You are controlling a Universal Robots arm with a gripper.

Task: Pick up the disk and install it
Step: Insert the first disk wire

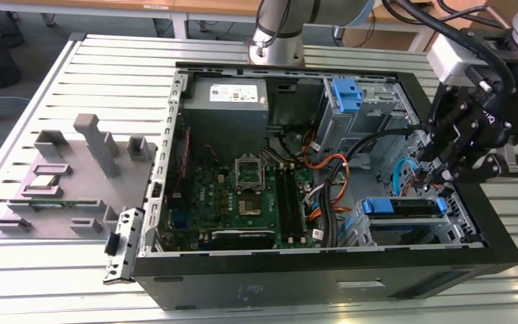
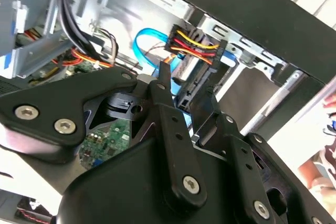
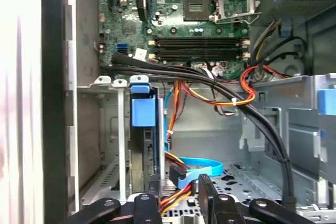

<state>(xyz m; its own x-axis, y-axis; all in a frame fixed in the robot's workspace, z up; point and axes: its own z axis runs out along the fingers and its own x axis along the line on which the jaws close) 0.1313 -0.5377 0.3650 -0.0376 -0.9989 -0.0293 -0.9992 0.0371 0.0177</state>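
The disk (image 1: 403, 206) sits in the lower drive bay at the case's front corner, on the exterior view's right, its blue rail facing up. In the first wrist view the disk (image 3: 143, 111) stands edge-on in the metal cage. My gripper (image 1: 432, 183) hangs just behind the bay, inside the case. In the second wrist view the gripper (image 2: 190, 90) is part open near a black cable connector (image 2: 194, 77) with red, yellow and black wires. In the first wrist view the gripper (image 3: 178, 184) has that connector and a blue data cable (image 3: 199, 165) between its fingers, next to the disk's end.
The open computer case (image 1: 331, 260) lies on a slatted table. Inside are the motherboard (image 1: 241, 196), a grey power-supply box (image 1: 226, 94), a lighter-blue bracket (image 1: 347, 94) and a black cable bundle (image 1: 349, 155) crossing near the bay. A grey fixture tray (image 1: 70, 182) lies at the exterior view's left.
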